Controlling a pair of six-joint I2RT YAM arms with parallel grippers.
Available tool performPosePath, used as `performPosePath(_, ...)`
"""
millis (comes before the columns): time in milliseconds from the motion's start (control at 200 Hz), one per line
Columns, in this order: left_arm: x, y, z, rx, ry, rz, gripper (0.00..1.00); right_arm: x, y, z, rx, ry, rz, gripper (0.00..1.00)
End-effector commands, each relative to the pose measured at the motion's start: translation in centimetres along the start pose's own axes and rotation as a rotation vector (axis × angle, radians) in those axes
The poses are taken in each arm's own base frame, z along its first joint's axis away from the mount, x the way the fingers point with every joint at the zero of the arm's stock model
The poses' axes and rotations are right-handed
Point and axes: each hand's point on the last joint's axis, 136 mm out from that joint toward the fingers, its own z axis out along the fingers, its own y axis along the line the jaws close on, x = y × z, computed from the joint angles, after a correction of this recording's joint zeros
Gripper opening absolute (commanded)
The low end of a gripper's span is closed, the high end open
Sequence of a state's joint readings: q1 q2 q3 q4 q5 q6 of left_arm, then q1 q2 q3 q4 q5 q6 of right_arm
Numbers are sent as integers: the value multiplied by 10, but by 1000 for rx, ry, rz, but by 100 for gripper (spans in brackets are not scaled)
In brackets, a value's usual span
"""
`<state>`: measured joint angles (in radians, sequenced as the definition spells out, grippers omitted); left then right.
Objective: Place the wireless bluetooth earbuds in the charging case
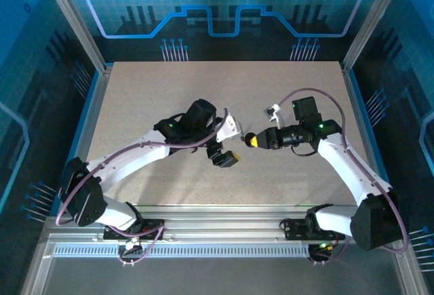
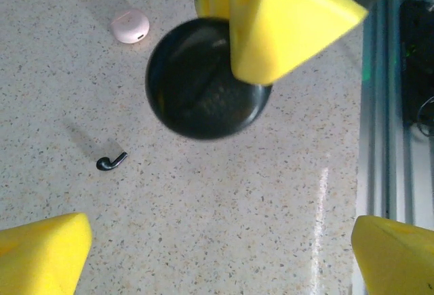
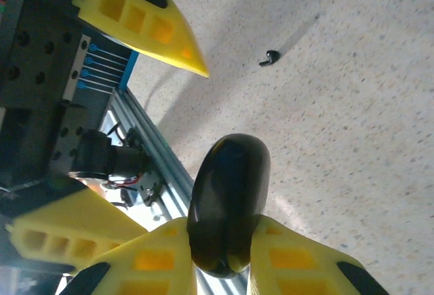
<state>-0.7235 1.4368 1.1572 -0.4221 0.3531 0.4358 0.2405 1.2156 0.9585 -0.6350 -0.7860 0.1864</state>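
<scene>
Worktop (image 1: pixel 135 105): pale, dark-speckled, matte, spread beneath the fingers (image 2: pixel 41 254). Aluminium rail (image 1: pixel 224 217) along the edge behind the fingers. Blue circuit-print panels (image 1: pixel 224 10) ahead of them and on both sides. Glare streak (image 2: pixel 320 213) between the fingers.

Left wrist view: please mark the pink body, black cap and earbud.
pink body (image 2: pixel 130 26): left wrist view, top face
black cap (image 2: pixel 193 88): left wrist view, round face
earbud (image 2: pixel 112 162): left wrist view, curved stem

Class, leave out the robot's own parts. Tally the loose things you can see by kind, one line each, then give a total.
black round disc: 1
black earbud: 1
pale pink case body: 1
Total: 3
</scene>
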Motion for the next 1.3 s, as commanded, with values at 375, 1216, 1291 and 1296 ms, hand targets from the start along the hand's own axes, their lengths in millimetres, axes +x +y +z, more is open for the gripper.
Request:
performPosePath(375,-23,-44,-44,199,-70,33,81,-12,66,-35,-182,-104,-644,18)
performPosePath(1216,-64,-57,-60,235,-315,180,65,8,113,-34,-479,-101,-886,20)
performPosePath(1291,-66,-57,-60,238,-337,173,63,7,115,-35,-505,-114,-886,20)
performPosePath(1296,-66,-58,-60,239,-339,174,63,7,116,-36,-508,-115,-887,20)
